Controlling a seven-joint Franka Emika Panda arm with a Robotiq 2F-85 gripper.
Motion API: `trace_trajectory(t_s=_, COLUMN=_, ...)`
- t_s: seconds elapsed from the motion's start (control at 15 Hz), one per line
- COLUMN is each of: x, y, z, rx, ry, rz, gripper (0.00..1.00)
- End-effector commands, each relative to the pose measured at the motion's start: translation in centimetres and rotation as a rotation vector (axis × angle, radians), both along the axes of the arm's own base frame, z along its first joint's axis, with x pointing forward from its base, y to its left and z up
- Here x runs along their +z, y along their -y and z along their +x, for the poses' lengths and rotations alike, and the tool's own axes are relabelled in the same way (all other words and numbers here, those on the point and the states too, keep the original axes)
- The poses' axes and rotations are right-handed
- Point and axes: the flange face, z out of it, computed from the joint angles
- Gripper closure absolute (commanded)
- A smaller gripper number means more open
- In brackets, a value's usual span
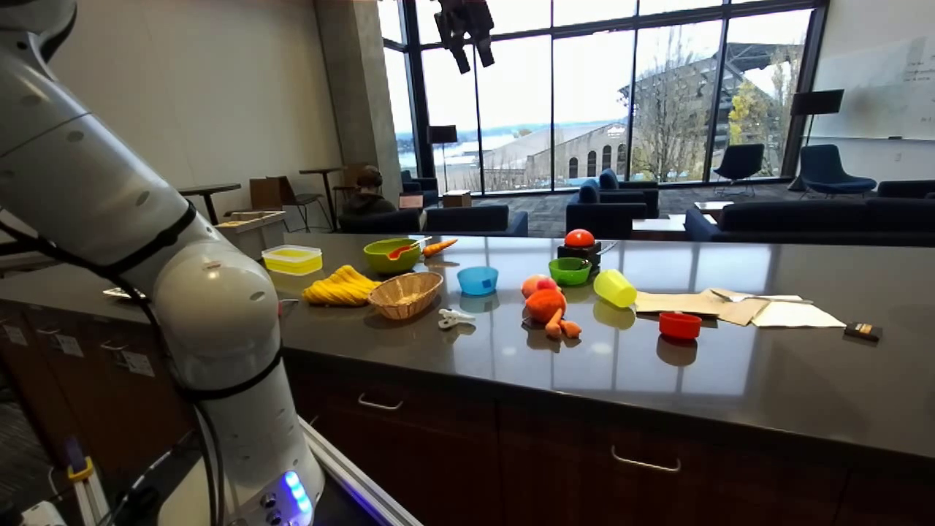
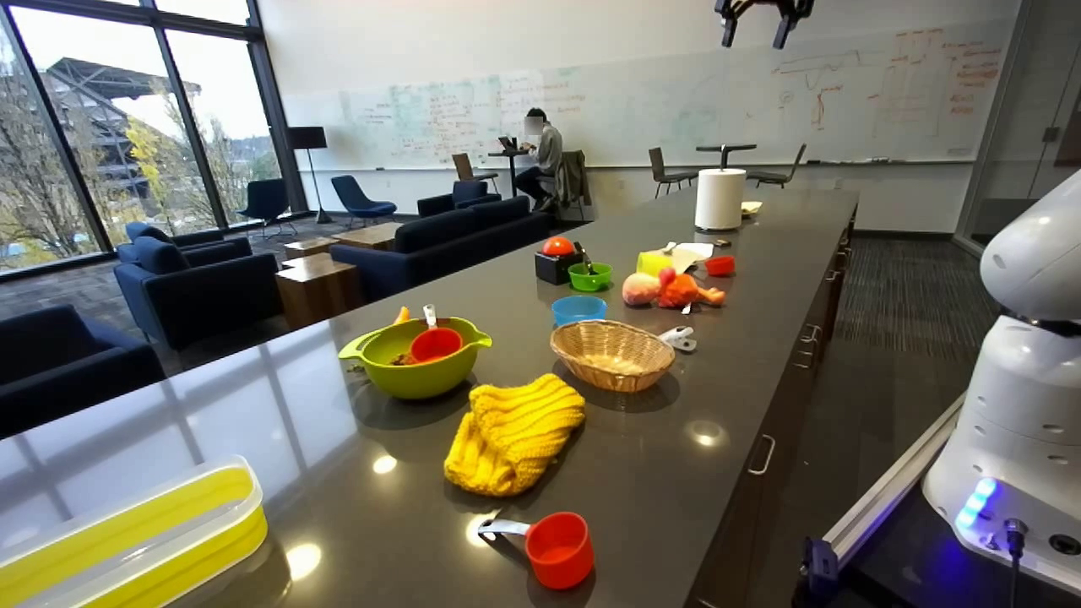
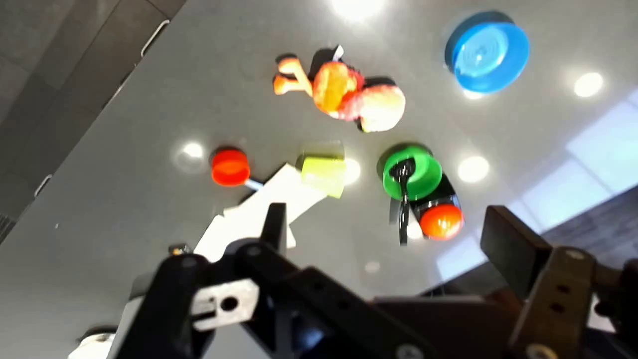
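Note:
My gripper (image 1: pixel 467 62) is open and holds nothing. It hangs high above the counter, touching nothing, also in an exterior view (image 2: pixel 754 40). In the wrist view its fingers (image 3: pixel 386 222) are wide apart. Below them are a small green bowl (image 3: pixel 421 172) with a dark spoon (image 3: pixel 403 214) in it, and a black box with a red dome (image 3: pixel 441 222). A yellow-green cup (image 3: pixel 324 172) lies on its side by brown and white paper (image 3: pixel 269 204). A red cup (image 3: pixel 230 168), an orange plush toy (image 3: pixel 333 89) and a blue bowl (image 3: pixel 491 57) stand around.
A wicker basket (image 2: pixel 615 359), white clip (image 2: pixel 679 338), yellow knit cloth (image 2: pixel 515 435), large green bowl (image 2: pixel 422 376), red measuring cup (image 2: pixel 560 549) and yellow container (image 2: pixel 203 528) are on the counter. A paper towel roll (image 2: pixel 719 200) stands at the far end. Drawers line the counter's front.

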Motion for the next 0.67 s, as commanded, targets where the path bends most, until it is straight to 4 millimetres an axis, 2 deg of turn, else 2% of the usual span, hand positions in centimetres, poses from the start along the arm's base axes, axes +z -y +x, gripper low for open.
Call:
trace_trajectory(t_s=0.0, x=5.8, y=1.4, z=4.0, rx=-0.115, ry=0.103, rz=-0.125, gripper=0.0)
trace_trajectory(t_s=0.2, x=5.2, y=0.7, z=7.9, rx=-0.147, ry=-0.017, rz=-0.189, gripper=0.0)
trace_trajectory(t_s=0.4, x=2.8, y=-0.9, z=12.2, rx=-0.141, ry=-0.159, rz=-0.223, gripper=0.0)
trace_trajectory(t_s=0.6, x=1.0, y=-1.3, z=15.1, rx=-0.135, ry=-0.268, rz=-0.232, gripper=0.0)
